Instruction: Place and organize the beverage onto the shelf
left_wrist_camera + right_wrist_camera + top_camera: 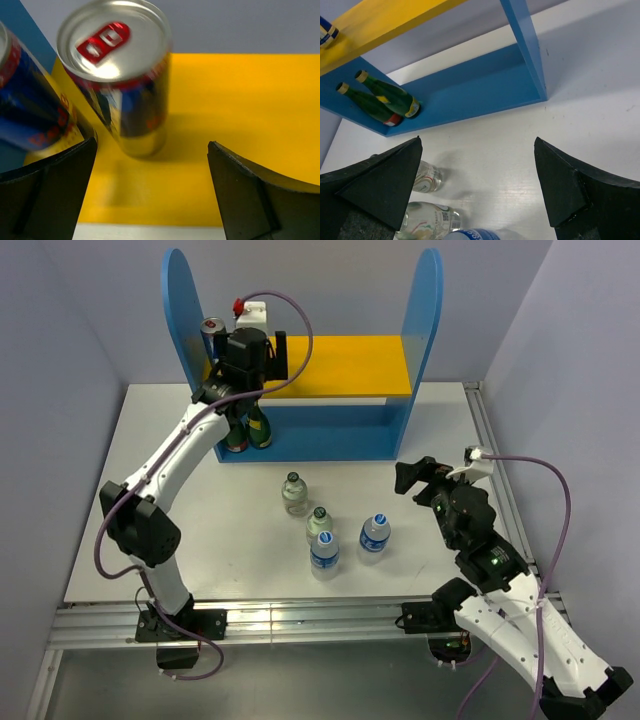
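Left gripper [152, 162] is up at the left end of the shelf [428, 300], jaws spread wide and holding nothing. Just ahead of its fingertips, 1 silver-blue-red can [122, 85] stands upright on the yellow upper board [240, 110], free of both fingers. A second can [22, 107] sits just beside it, tucked toward the blue side panel [15, 30]. That puts 2 alike side by side, which reads as sorting by kind.

Down on the blue bottom board [470, 95], 2 dark green gold-necked bottles [380, 102] fill the same left corner, so I'd say the open room is to their right.

Out on the table [230, 540] are 2 pale-green dark-capped bottles [295, 493] and 2 blue-labelled water bottles [374, 534]. All 4 are upright and clustered near the middle, well apart from the shelf.

Right gripper [477, 145] hovers over the table to their right, jaws wide, empty, pointed at the shelf. It's well placed, I judge, to take the nearest water bottle. The cans look done, and 4 bottles are left.
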`<state>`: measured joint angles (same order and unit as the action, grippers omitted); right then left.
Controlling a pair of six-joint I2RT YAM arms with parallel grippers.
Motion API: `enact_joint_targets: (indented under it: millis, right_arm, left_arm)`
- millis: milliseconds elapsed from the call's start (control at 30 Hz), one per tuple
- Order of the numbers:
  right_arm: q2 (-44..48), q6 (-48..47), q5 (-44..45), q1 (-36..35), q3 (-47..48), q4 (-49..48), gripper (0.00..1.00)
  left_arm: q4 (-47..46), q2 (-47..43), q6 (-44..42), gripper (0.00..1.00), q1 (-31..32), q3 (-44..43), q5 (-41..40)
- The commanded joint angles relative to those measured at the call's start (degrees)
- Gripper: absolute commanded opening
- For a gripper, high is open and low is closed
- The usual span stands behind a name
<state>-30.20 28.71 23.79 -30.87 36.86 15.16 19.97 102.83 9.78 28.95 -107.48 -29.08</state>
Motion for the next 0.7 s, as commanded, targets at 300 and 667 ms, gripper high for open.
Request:
enact_joint_targets:
  millis: [300, 667]
  right_arm:
    - [-1.88, 4.43, -5.06, -2.87, 14.02, 21.74, 1.00]
    - [-7.42, 14.61, -4.28, -12.10, 14.38, 39.77, 1.00]
  left_arm:
    - [-0.90, -17.20, 3.57, 0.99, 12.09, 14.31, -7.66]
    - [-1.07, -26.27, 6.74, 0.99, 15.61, 25.38, -9.77]
